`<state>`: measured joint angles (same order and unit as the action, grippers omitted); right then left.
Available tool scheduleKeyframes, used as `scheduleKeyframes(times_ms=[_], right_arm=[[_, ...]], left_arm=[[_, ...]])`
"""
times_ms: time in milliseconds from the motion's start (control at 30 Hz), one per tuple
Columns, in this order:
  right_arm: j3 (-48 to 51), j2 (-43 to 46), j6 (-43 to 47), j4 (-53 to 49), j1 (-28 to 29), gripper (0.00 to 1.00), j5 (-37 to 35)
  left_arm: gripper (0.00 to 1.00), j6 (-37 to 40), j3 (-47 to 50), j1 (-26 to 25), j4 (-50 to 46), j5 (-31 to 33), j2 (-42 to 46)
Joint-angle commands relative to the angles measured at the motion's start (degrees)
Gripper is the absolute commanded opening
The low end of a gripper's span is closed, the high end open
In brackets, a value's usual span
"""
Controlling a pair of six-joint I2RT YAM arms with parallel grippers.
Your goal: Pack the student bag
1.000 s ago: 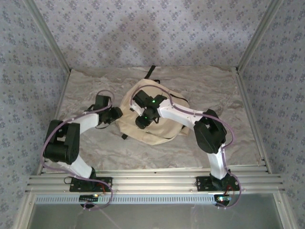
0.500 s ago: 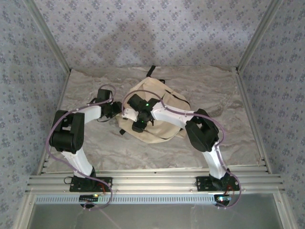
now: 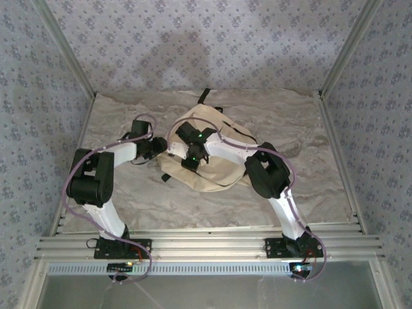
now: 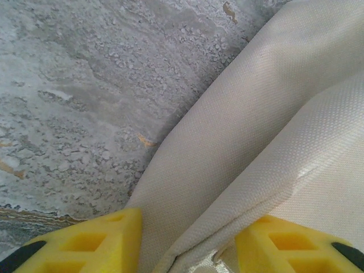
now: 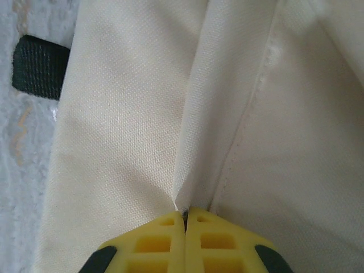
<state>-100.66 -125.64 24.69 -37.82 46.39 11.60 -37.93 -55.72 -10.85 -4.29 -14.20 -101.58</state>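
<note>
The student bag (image 3: 222, 172), cream fabric with black straps, lies flat in the middle of the table. My left gripper (image 3: 159, 149) stands open at the bag's left edge. In the left wrist view its yellow fingers (image 4: 108, 242) straddle a fold of the bag (image 4: 256, 131), and the gripper (image 4: 187, 244) is not closed on it. My right gripper (image 3: 189, 163) is over the bag's left half. In the right wrist view it (image 5: 185, 215) is shut, pinching a raised ridge of the bag's cloth (image 5: 199, 142) at its tips.
A black strap loop (image 3: 205, 95) sticks out at the bag's far end, and a black strap end (image 5: 40, 67) lies on the table beside the bag. The marbled table cover (image 3: 135, 193) is walled in by patterned panels and metal posts (image 3: 335, 71).
The right gripper has closed on a fold of the bag's cloth. The left gripper moved right to the bag's left edge, staying open. The right arm's elbow shifted left.
</note>
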Motion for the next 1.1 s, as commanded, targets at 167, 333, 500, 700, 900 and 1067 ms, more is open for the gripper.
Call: scheduleKeyframes(times_ms=[167,333,500,700,900,1067], right_arm=[[-0.6,6.1,-7.2,0.1,-5.4,0.12,12.4],[-0.5,5.2,-7.6,0.9,-5.3,0.29,12.5],[-0.7,4.2,-7.3,1.8,-4.1,0.38,8.7],[-2.1,1.8,-4.0,-0.7,-1.8,0.42,-0.9],[-2.2,0.1,-2.9,-2.8,-0.5,0.39,-1.1],[-2.1,-0.8,-1.8,-4.7,-0.3,0.38,-5.7]], left_arm=[[0.47,1.4,-1.0,0.3,-1.8,-1.9,0.4],[0.47,1.4,-1.1,0.3,-1.8,-2.1,0.5],[0.47,1.3,-1.1,0.3,-2.2,-2.1,1.0],[0.47,1.2,-1.4,0.3,-2.3,-2.3,1.2],[0.47,1.1,-1.5,0.5,-2.3,-2.3,1.2],[0.47,1.3,-1.6,0.7,-2.6,-2.5,1.1]])
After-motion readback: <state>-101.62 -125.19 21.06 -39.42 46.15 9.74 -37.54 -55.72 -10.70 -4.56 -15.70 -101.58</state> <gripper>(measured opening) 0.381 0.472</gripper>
